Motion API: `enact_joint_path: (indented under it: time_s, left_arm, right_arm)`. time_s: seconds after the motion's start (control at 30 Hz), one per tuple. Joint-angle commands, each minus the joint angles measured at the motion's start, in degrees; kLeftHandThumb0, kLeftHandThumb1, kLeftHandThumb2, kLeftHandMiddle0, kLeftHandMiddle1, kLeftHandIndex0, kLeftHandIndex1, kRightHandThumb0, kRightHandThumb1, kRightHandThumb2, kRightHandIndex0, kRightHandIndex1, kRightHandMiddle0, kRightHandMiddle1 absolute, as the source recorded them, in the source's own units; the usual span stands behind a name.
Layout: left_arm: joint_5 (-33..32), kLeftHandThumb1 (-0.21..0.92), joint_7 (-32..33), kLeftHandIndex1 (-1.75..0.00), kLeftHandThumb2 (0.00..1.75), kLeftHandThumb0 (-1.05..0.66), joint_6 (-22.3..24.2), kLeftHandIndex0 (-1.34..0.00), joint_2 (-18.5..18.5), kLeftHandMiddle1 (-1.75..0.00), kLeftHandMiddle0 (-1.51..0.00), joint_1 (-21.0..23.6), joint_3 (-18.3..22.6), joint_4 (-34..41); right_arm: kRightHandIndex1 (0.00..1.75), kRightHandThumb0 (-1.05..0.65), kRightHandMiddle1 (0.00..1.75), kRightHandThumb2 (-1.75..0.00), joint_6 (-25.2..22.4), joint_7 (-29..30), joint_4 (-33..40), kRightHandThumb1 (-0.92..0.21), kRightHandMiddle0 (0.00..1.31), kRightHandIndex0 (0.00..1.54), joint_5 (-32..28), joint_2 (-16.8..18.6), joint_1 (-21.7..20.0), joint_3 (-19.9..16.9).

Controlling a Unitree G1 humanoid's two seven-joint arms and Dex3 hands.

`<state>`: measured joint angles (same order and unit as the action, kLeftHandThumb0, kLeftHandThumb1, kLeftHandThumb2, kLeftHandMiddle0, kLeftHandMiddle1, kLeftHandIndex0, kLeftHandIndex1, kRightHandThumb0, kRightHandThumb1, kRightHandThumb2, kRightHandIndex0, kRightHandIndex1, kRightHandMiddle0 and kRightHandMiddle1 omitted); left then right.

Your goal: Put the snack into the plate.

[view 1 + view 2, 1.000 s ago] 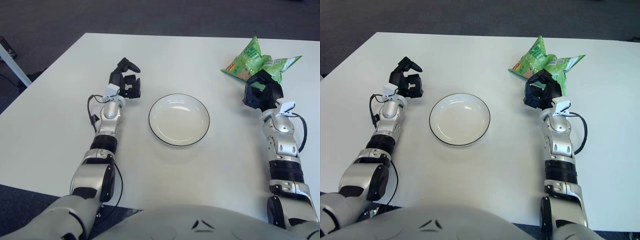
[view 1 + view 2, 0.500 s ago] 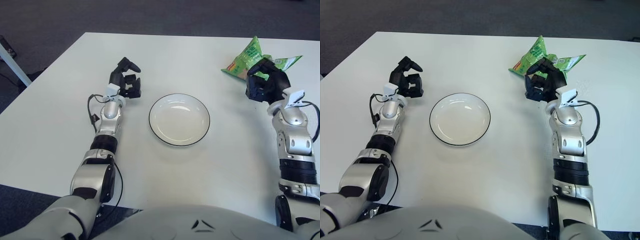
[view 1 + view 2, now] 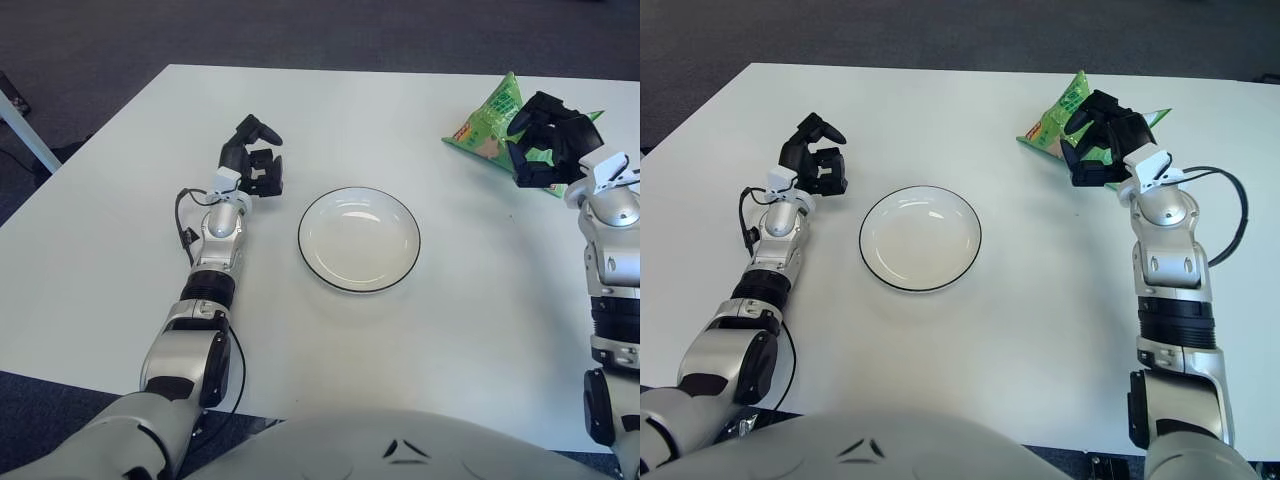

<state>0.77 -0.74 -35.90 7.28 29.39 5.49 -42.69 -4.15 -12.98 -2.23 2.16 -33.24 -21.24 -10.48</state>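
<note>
Right now I judge myself at the reach-and-grasp step: my right hand (image 3: 1102, 140) sits over the crumpled green foil snack bag (image 3: 1065, 112) at the far right of the white table (image 3: 970, 330), its dark fingers (image 3: 527, 108) spread over the near part of the bag. Whether they pinch the foil or only rest on it, I cannot tell — the hand covers the contact. The bag lies well apart from the round white plate with a thin dark rim (image 3: 359, 239), which sits bare in the middle of the table.

My left hand (image 3: 253, 160) is parked to the left of the plate, fingers loosely curled and holding nothing.

Next I need to close firmly on the bag, lift it clear of the table, carry it leftward and nearer to me, and release it over the plate. Foil is slippery and crumples, so I expect the grip could slide.

Much of the bag is hidden under my right hand — its print is too small to read.
</note>
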Motion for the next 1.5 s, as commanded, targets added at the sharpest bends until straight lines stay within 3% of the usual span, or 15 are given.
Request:
enact_joint_path:
  time_s: [0.0,0.2,0.37,0.47,0.57,0.7,0.77,0.83,0.97,1.2,1.27,1.3,1.47]
  left_arm:
    - [0.94,0.4,0.48,-1.75,1.22,-0.45,0.26,-0.55,-0.74,-1.75,-1.27,-6.36,-0.58,-3.39]
    - [0.88,0.4,0.31,-1.75,1.22,-0.45,-0.05,-0.55,-0.6,-1.75,-1.27,-6.46,-0.6,-3.32]
    - [1.03,0.4,0.34,-1.75,1.22,-0.45,-0.35,-0.55,-0.48,-1.75,-1.27,-6.37,-0.7,-3.58]
    - [1.07,0.4,0.35,-1.75,1.22,-0.45,-0.46,-0.55,-0.43,-1.75,-1.27,-6.33,-0.74,-3.67]
    - [1.0,0.4,0.37,-1.75,1.22,-0.45,-0.35,-0.55,-0.38,-1.75,-1.27,-6.26,-0.7,-3.81]
    - [1.08,0.4,0.62,-1.75,1.22,-0.45,-0.39,-0.55,-0.45,-1.75,-1.27,-6.25,-0.71,-3.89]
    - [1.16,0.4,0.77,-1.75,1.22,-0.45,-0.46,-0.55,-0.52,-1.75,-1.27,-6.26,-0.75,-3.94]
    - [1.19,0.4,0.88,-1.75,1.22,-0.45,-0.46,-0.55,-0.55,-1.75,-1.27,-6.27,-0.77,-3.95]
    - [1.15,0.4,0.97,-1.75,1.22,-0.45,-0.3,-0.55,-0.57,-1.75,-1.27,-6.29,-0.81,-3.93]
    - [1.13,0.39,0.96,-1.75,1.23,-0.46,-0.62,-0.55,-0.59,-1.75,-1.27,-6.35,-0.88,-4.04]
    - [1.2,0.39,0.99,-1.75,1.23,-0.46,-0.75,-0.56,-0.61,-1.75,-1.27,-6.44,-0.95,-3.99]
    - [1.21,0.39,1.0,-1.75,1.23,-0.46,-0.8,-0.56,-0.61,-1.75,-1.27,-6.46,-0.98,-3.97]
    - [1.28,0.38,1.06,-1.75,1.24,-0.46,-1.18,-0.56,-0.56,-1.75,-1.27,-6.49,-1.16,-3.99]
  right_arm:
    - [1.75,-0.01,1.75,-1.21,1.26,-1.16,-1.57,-0.42,0.41,0.43,1.62,-2.47,-2.61,0.46]
    - [1.75,-0.01,1.75,-1.09,2.44,0.04,-3.24,-0.51,0.34,0.36,5.65,-4.82,-4.56,0.89]
    - [1.75,-0.01,1.75,-1.01,7.75,3.44,-7.22,-0.58,0.3,0.31,10.76,-7.14,-6.51,1.9]
    - [1.66,-0.01,1.75,-0.9,10.75,5.24,-9.36,-0.65,0.18,0.4,13.21,-8.04,-7.61,2.46]
    - [1.6,-0.01,1.75,-0.8,13.77,7.01,-11.64,-0.71,0.15,0.4,16.05,-9.23,-8.7,3.51]
    - [1.52,-0.27,1.75,-0.67,16.97,9.37,-14.82,-0.81,0.21,0.3,20.39,-11.3,-10.05,5.33]
    - [1.5,-0.57,1.69,-0.64,18.73,10.88,-17.2,-0.83,0.09,0.25,23.27,-12.72,-10.92,6.71]
    - [1.45,-0.68,1.59,-0.64,20.65,12.88,-20.26,-0.85,0.04,0.22,26.65,-14.32,-12.12,8.46]
    - [1.35,-0.75,1.38,-0.62,24.33,17.21,-25.75,-0.87,0.01,0.16,31.88,-16.54,-14.52,11.4]
    - [1.24,-0.77,1.18,-0.6,29.82,25.48,-36.69,-0.87,0.0,0.08,39.21,-19.01,-19.92,16.82]
    - [0.91,-0.83,0.94,-0.58,30.93,26.76,-39.15,-0.9,0.0,0.03,40.15,-19.33,-21.16,17.94]
    - [0.86,-0.84,0.91,-0.58,31.32,27.01,-39.62,-0.91,0.0,0.02,40.4,-19.5,-21.44,18.33]
    - [0.2,-0.95,0.49,-0.66,31.33,24.45,-41.76,-0.92,0.0,0.0,40.6,-19.84,-23.11,20.29]
